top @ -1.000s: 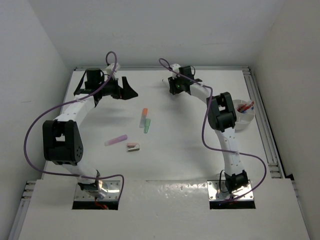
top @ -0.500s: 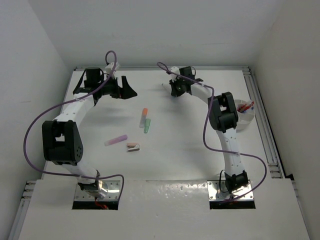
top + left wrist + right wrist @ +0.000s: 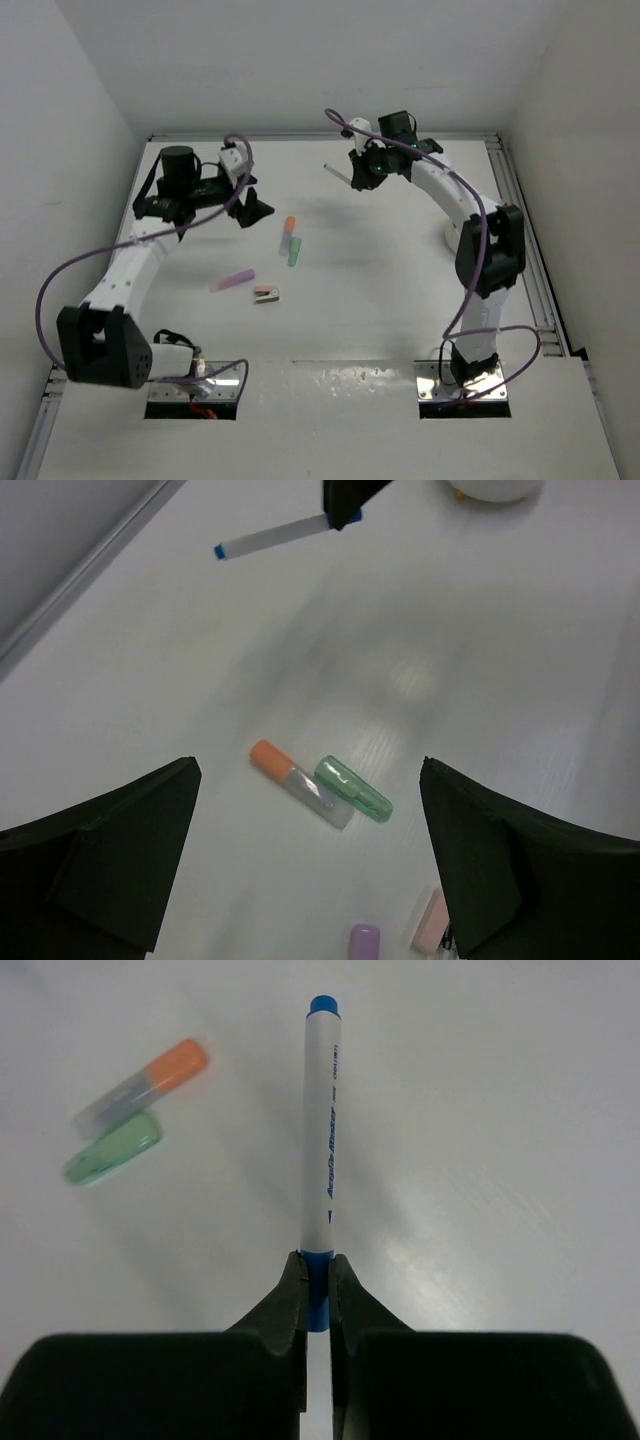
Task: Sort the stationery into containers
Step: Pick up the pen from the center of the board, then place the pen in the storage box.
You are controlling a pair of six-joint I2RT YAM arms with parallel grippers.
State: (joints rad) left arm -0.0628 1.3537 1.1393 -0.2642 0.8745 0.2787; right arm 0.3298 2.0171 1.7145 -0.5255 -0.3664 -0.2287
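The white pen with blue ends (image 3: 322,1140) is pinched at its near blue end by the right claw (image 3: 316,1272), which is closed on it. The barrel points straight out ahead of the fingers, held off the counter (image 3: 380,290) near the far middle. The right arm arches up and forward. The left arm reaches over the far left, its claw (image 3: 252,200) spread wide and empty, near the orange highlighter (image 3: 289,226) and green highlighter (image 3: 295,250), which lie side by side.

Left arm (image 3: 125,270) and right arm (image 3: 447,190) reach forward, left fingers (image 3: 110,850) spread wide, right fingers (image 3: 285,1305) pinching a pen (image 3: 322,1140).
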